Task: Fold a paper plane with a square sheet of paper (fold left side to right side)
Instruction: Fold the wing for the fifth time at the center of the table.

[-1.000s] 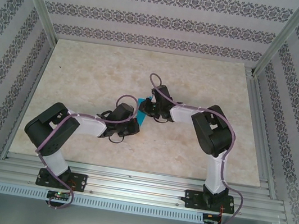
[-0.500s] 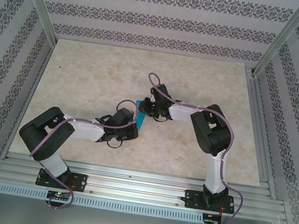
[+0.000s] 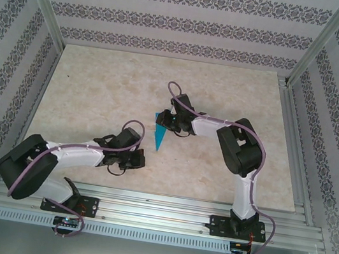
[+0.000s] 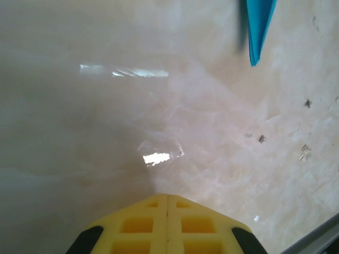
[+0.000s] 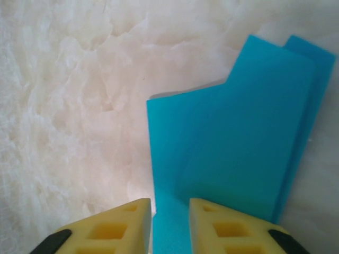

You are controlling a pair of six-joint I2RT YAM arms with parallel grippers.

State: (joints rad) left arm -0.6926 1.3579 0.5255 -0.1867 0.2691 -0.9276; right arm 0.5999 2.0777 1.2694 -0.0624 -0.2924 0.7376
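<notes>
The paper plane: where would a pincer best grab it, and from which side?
Probably the wide, layered tail end of the paper plane, approached from the right, where the right pincer straddles its edge. The narrow pointed tip offers little to pinch.

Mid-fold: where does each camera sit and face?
Top external: above, behind the bases, looking down at the cream marbled table; both arms show.
Left wrist: faces down across the table; shut left gripper at bottom.
Right wrist: close over the narrow cyan-blue folded paper plane; open right gripper at bottom.
Shared: all three see the plane.
</notes>
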